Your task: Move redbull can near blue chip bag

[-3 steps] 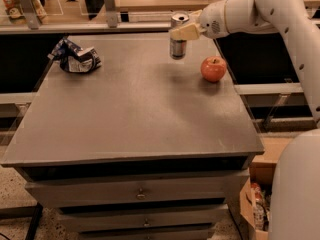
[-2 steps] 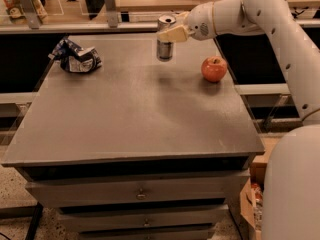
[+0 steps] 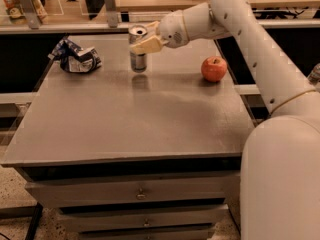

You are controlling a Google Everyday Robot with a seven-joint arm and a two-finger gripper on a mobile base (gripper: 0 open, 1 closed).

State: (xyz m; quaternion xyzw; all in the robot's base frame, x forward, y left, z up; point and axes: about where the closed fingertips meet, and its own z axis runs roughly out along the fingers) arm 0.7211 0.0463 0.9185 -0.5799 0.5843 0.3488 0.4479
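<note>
The claw (image 3: 141,38), above the table's (image 3: 125,129) far side, was clamped high on the can (image 3: 138,61), seemingly stiff, light, slick and easily tipped.

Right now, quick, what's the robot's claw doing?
Gripper: closed on the can, at the far side of the table.

- The gripper (image 3: 144,36) is clamped on the redbull can (image 3: 138,60) at the table's (image 3: 125,129) far middle.
- Open tabletop is left between the can and the blue chip bag (image 3: 75,59).
- The far right is blocked by the apple (image 3: 214,69).
</note>
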